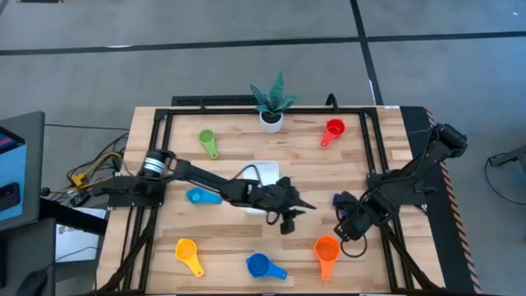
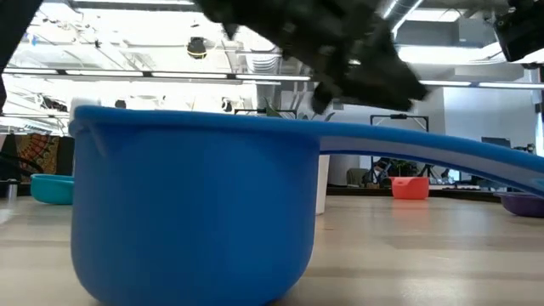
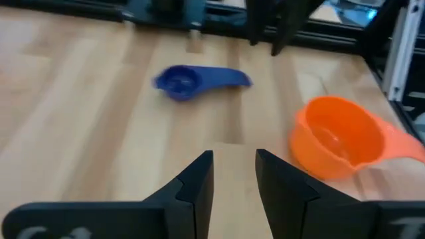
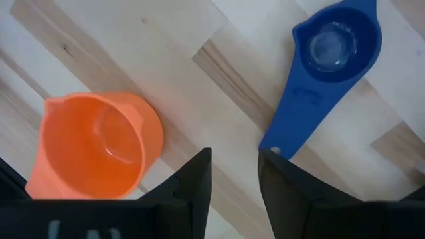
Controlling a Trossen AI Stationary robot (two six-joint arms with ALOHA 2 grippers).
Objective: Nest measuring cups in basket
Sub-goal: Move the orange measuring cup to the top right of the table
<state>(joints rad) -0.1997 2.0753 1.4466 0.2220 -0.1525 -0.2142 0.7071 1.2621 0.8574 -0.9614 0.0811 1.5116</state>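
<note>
Seven cups lie apart on the wooden table: green, red, light blue, yellow, blue, orange and navy. The white basket sits mid-table, partly under my left arm. My left gripper is a little open and empty, pointing at the navy cup, with the orange cup beside it. My right gripper is a little open and empty, above the table between the orange cup and the navy cup's handle end.
A white pot with a green plant stands at the table's far edge. A black frame runs around the work area. In the low view the blue cup fills the foreground.
</note>
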